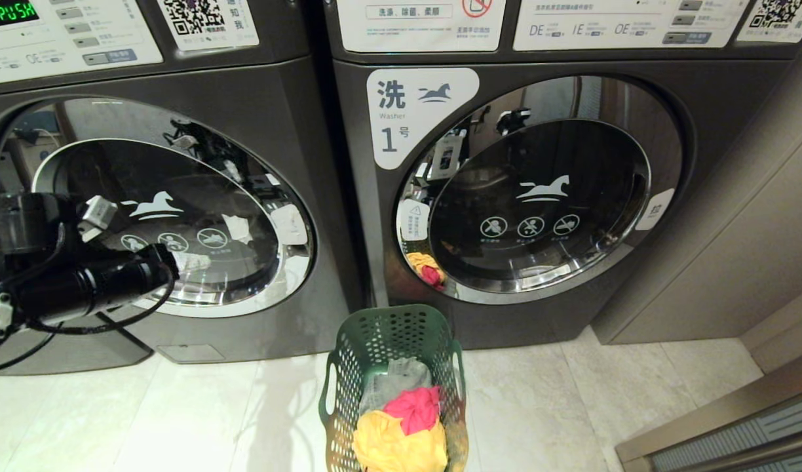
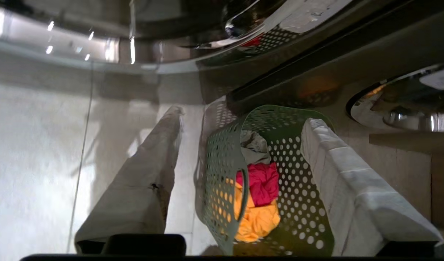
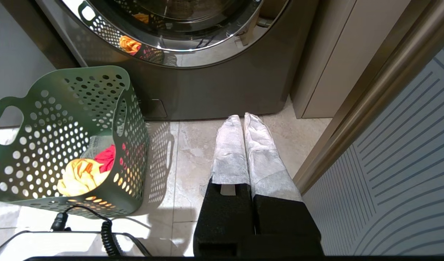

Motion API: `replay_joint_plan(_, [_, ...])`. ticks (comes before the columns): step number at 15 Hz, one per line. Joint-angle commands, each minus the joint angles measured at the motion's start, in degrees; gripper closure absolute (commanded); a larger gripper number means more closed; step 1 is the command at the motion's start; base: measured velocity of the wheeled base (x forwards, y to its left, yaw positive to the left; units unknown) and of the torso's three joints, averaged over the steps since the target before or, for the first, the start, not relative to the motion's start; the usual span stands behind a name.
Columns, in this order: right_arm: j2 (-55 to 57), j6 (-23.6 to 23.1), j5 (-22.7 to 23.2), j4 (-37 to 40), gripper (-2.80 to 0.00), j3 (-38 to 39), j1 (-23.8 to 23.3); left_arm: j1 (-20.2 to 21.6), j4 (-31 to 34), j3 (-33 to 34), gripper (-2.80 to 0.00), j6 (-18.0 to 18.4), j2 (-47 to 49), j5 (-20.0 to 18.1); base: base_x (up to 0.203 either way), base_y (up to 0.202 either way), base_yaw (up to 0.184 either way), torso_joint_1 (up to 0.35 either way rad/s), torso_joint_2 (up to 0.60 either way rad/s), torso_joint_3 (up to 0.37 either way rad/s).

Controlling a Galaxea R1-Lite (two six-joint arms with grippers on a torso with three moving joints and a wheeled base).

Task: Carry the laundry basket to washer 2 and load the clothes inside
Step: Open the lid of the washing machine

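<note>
With its fingers [image 2: 338,174] spread empty, the left gripper [image 2: 243,159] is in front of the left washer's door, while the right gripper [image 3: 243,127] hangs pinched shut.

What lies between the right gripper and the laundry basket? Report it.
In the right wrist view, only bare floor tile, dappled by the basket's shadow, lies between the shut right gripper and the laundry basket.

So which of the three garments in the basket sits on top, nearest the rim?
The pink-red one, lying over the yellow one; the grey one sits at the back.
</note>
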Motion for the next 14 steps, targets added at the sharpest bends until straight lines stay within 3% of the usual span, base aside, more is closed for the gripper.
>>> replay_joint_plan(1, [0.0,0.0,0.0,0.0,0.0,0.0,0.0,3.6,-10.9,-0.8,-2.8,7.9,9.6,-15.5,0.0,0.0,0.0,0.0,0.0,0.0])
replay_joint_plan(3, [0.1,0.0,0.0,0.0,0.0,0.0,0.0,3.7,-23.2,-0.5,-2.8,9.6,14.4,-21.2,0.0,0.0,0.0,0.0,0.0,0.0])
replay_joint_plan(5, [0.0,0.0,0.0,0.0,0.0,0.0,0.0,2.4,-33.6,-0.8,-2.8,9.8,19.4,-23.7,0.0,0.0,0.0,0.0,0.0,0.0])
replay_joint_plan(8, [0.0,0.0,0.0,0.0,0.0,0.0,0.0,-0.3,-44.0,-3.1,-2.8,9.8,24.9,-26.0,0.0,0.0,0.0,0.0,0.0,0.0])
replay_joint_plan(14, [0.0,0.0,0.0,0.0,0.0,0.0,0.0,-2.3,-51.4,-3.9,-2.8,13.0,27.1,-24.8,0.0,0.0,0.0,0.0,0.0,0.0])
